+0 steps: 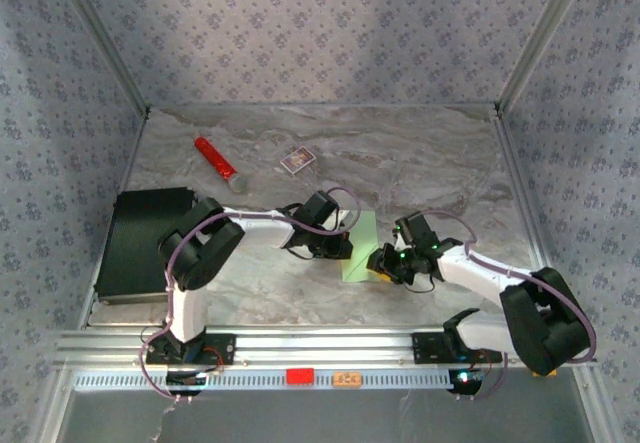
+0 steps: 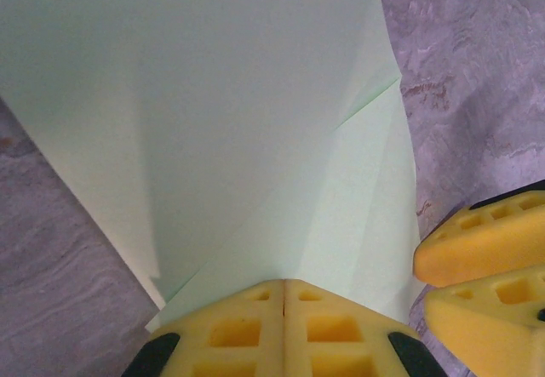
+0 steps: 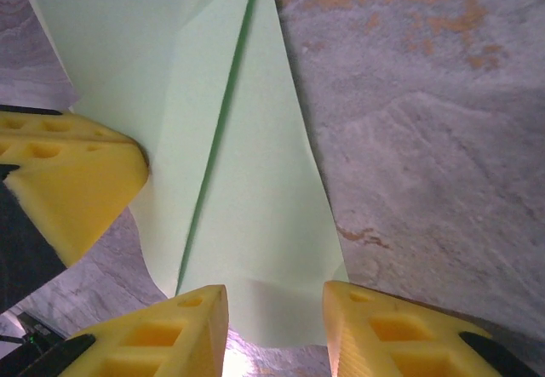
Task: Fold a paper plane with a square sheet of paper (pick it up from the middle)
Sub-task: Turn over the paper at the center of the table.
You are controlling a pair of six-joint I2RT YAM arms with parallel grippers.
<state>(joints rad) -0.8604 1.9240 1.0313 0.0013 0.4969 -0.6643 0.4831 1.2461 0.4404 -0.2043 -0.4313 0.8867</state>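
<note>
Paper sits at the centre: the pale green sheet of paper [image 1: 360,248], creased diagonally, with a roughly rectangular outline, lies on the marbled table [image 1: 430,163] between the two grippers. The left gripper [image 2: 283,296] has its yellow fingers pressed tight together with no gap at the seam. A crease runs slantwise across the sheet in front of their tips, and the sheet spreads broad beyond them. A raised fold seems to be nipped between the pads, and the sheet's left edge stands slightly off the table beside these fingers. The right gripper [image 3: 274,309] has its fingers spread apart. The narrow end of the sheet lies flat in the gap between them, its end edge just inside the fingertips, and it is not gripped by either finger. A dark crease runs from beside that gap straight away from the right fingers. In the right wrist view one left finger [image 3: 72,177] butts against the sheet's edge, just to the left of the right fingers. In the left wrist view the right fingers [image 2: 485,237] stand at the sheet's right edge, close beside the left fingertips. Well beyond both grippers lie a red cylinder [image 1: 215,160] and a small purple-and-white box [image 1: 297,161], apart from each other. A black slab [image 1: 140,243] sits far out to the left of the left gripper.
</note>
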